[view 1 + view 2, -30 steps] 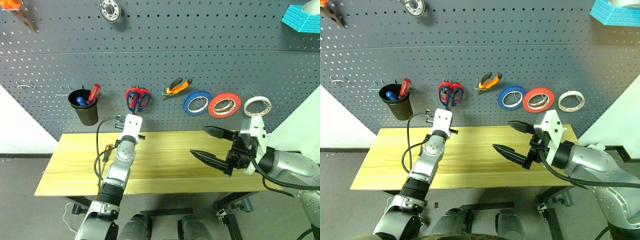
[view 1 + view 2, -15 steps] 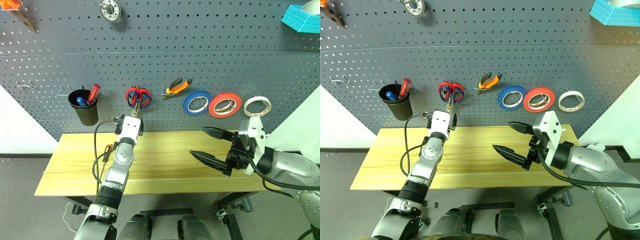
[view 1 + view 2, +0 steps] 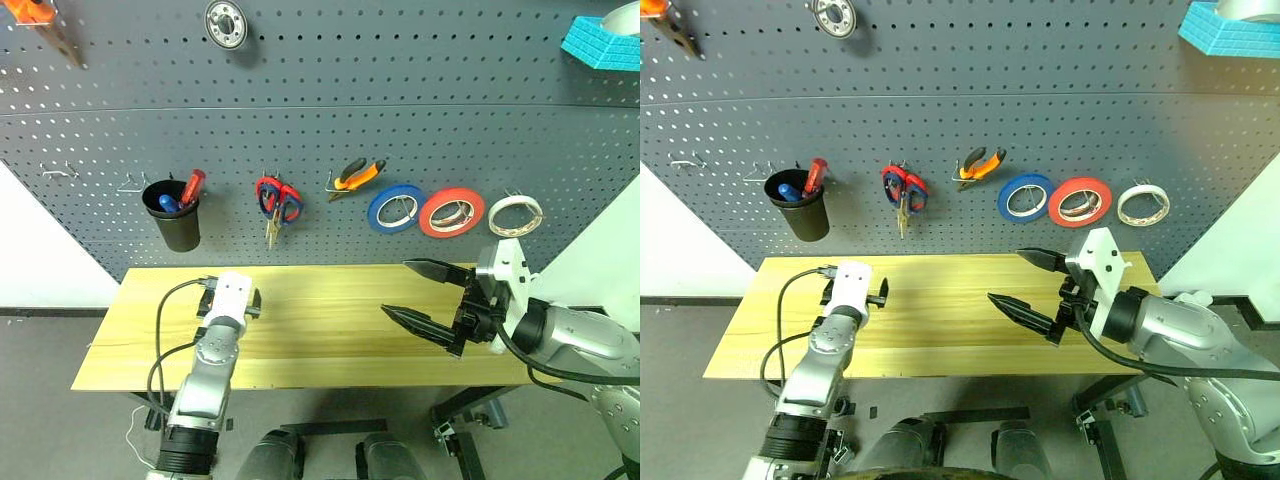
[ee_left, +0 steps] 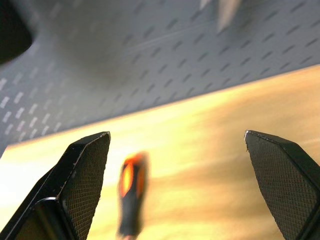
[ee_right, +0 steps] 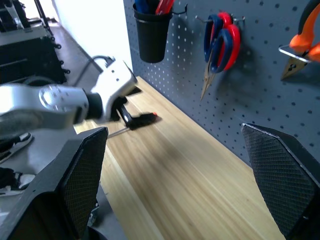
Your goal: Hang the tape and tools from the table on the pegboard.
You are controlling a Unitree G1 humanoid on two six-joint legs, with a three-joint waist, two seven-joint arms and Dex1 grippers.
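Left wrist view: screwdriver between open left end effector fingers.

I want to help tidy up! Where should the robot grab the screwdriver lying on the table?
Probably by its black-and-orange handle, the thickest part. The screwdriver lies flat on the table, so come from above with the open left gripper and straddle the handle across its width.

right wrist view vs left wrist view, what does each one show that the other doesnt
Right wrist view alone: the red-handled scissors hung whole on a hook, the black cup, the orange pliers, and the open left gripper over the table. Left wrist view alone: the left gripper's own fingers, spread wide, from close up. Both share the pegboard, the table and the black-and-orange screwdriver lying on it.
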